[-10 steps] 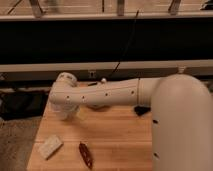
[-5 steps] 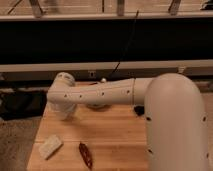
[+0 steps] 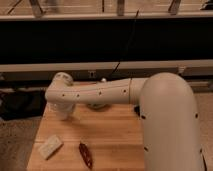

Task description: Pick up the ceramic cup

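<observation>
Your gripper hangs straight down from the wrist at the far left end of the arm, over the back left corner of the table, and its jaws stand spread wide. Most of it is hidden from you behind the rounded white wrist, so only a pale bit shows beneath. Right under it you find the ceramic cup, a small whitish shape standing on the wood near the table's left edge. The wrist covers its top, and you cannot tell whether the jaws touch it or merely sit around it. Moving outward, the arm runs level from the wrist toward the right, white with a row of small dark dots. It joins a large smooth white shoulder housing that fills the right side of your view. Under the middle of the arm a dark rounded thing peeks out on the table, too hidden to name. Nearer to you on the light wood lie a pale rectangular block, set at a slant near the front left, and just right of it a slim dark red object, both well apart from the cup. Behind the table you see a dark wall band crossed by a pale rail, with a black cable dropping toward the arm. Grey carpet lies left of the table.
</observation>
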`<state>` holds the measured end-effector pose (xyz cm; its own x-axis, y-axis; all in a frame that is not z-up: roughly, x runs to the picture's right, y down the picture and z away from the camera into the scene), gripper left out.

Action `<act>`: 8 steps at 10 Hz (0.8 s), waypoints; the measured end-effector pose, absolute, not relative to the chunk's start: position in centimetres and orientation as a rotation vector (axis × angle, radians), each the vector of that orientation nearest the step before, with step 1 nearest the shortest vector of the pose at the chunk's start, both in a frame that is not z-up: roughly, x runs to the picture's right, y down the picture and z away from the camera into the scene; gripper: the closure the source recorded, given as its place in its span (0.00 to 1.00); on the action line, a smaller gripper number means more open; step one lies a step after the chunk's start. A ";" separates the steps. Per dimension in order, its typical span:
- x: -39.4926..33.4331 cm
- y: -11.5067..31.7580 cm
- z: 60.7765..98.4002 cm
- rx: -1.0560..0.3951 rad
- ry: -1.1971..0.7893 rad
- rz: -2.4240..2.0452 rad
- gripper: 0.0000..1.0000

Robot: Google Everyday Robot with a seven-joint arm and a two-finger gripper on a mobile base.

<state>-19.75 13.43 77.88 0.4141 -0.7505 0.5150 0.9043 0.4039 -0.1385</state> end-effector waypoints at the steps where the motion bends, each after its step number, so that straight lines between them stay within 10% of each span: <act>1: -19.8 13.4 77.9 -0.433 -0.405 -1.084 0.28; 5: -20.4 12.9 77.7 -0.425 -0.413 -1.098 0.64; 8: -20.8 13.1 78.0 -0.423 -0.420 -1.103 0.53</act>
